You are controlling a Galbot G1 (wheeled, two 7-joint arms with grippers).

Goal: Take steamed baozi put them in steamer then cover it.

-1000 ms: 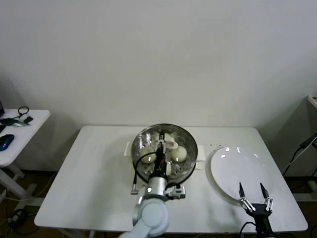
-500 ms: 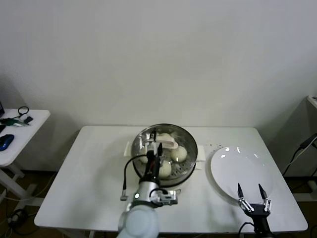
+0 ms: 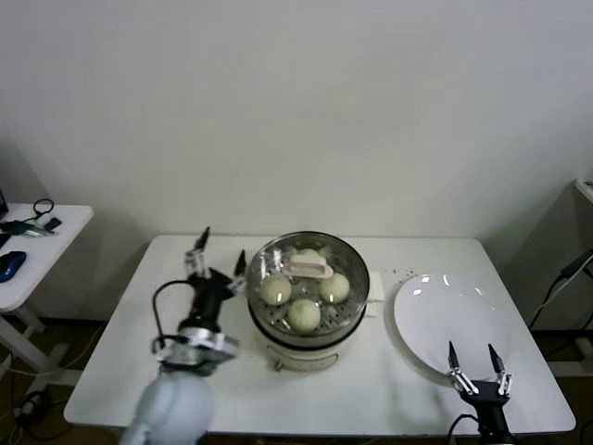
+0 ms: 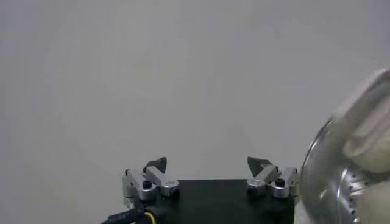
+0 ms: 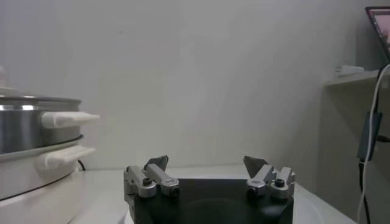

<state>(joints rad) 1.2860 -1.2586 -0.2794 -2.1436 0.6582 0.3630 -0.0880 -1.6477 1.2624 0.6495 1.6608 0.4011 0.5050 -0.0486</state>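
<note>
While your left gripper [image 3: 220, 258] is hanging wide open and empty beside the steamer [image 3: 309, 320], you are moving it away from the seated cover [image 3: 307, 266].

Non-task items on & around the counter

White counter [image 3: 185, 389] holds a flat white plate [image 3: 451, 315] at its right side, w/ light glints near the far rim. Small white side table [image 3: 42, 250] stands off to the left, apart from the counter, carrying dark cables [image 3: 32, 218] & a blue item [image 3: 8, 265] at its edge. Plain white wall [image 3: 296, 111] behind.
</note>
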